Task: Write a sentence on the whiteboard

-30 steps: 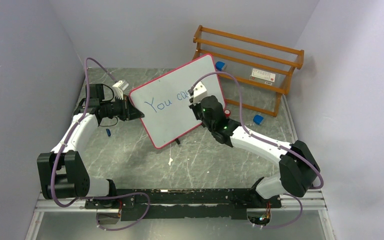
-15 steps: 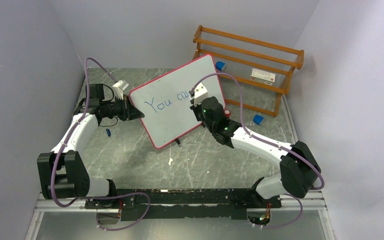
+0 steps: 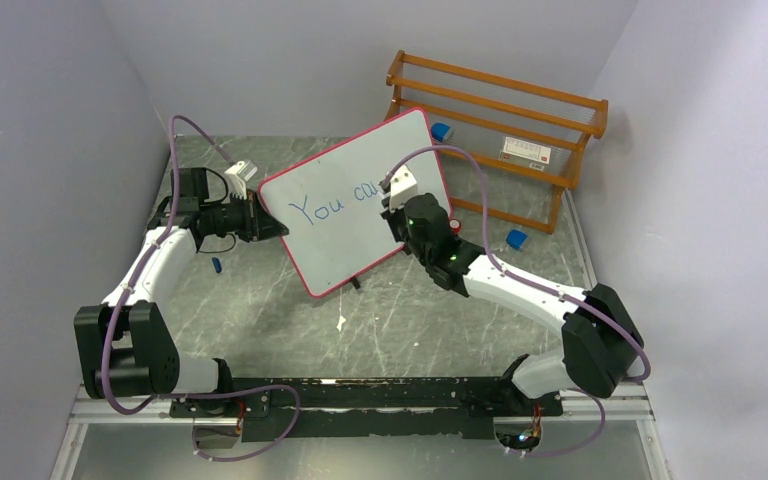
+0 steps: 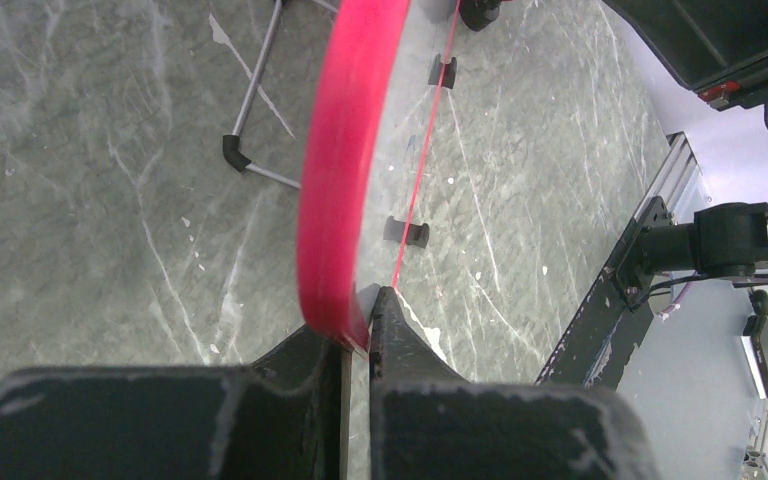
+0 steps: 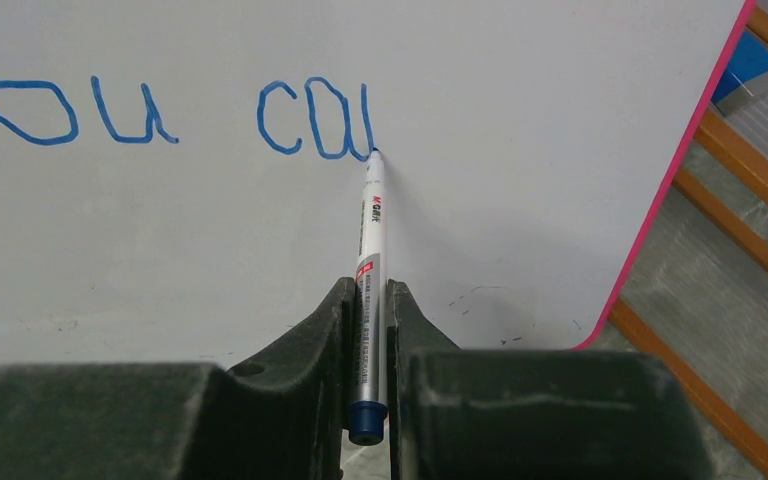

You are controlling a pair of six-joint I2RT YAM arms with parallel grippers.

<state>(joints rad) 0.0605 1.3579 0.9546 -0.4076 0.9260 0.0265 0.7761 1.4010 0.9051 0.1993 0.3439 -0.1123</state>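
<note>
Whiteboard (image 3: 355, 215): white, pink-red frame, propped tilted.
Sentence (image 5: 180, 118): blue "You ca", unfinished.
Left gripper (image 4: 360, 320): pinching the board's left edge.
Right gripper (image 5: 368, 290): clamping marker (image 5: 370, 240), tip on board.

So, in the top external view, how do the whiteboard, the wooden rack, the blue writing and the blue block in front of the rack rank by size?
1-2. whiteboard and wooden rack: about equal spread; the rack stands farther back, so I do not rank them.
3. blue writing.
4. blue block, clearly smallest.
</note>
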